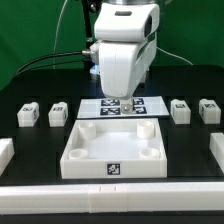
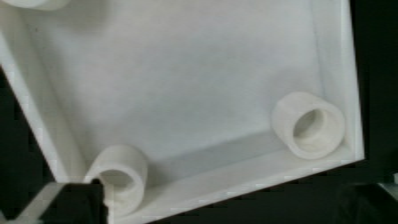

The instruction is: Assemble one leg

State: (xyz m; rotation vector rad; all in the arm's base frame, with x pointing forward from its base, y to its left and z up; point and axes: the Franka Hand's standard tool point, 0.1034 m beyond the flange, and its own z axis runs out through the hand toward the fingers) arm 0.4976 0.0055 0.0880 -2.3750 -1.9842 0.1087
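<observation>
Four small white legs with tags lie on the black table: two on the exterior view's left (image 1: 29,115) (image 1: 59,114) and two on its right (image 1: 181,110) (image 1: 209,110). None shows in the wrist view. The large white square panel (image 1: 113,148) lies in the middle, and the wrist view shows its surface (image 2: 178,90) with two round corner sockets (image 2: 315,130) (image 2: 121,175). My gripper (image 1: 128,103) hangs over the panel's far edge, well apart from all the legs. In the wrist view the gripper (image 2: 222,208) has its dark fingers (image 2: 63,203) wide apart with nothing between them.
The marker board (image 1: 105,105) lies flat just behind the panel, under the gripper. White bars lie at the exterior view's left edge (image 1: 5,150), its right edge (image 1: 218,150) and along the front (image 1: 110,198). A green backdrop stands behind.
</observation>
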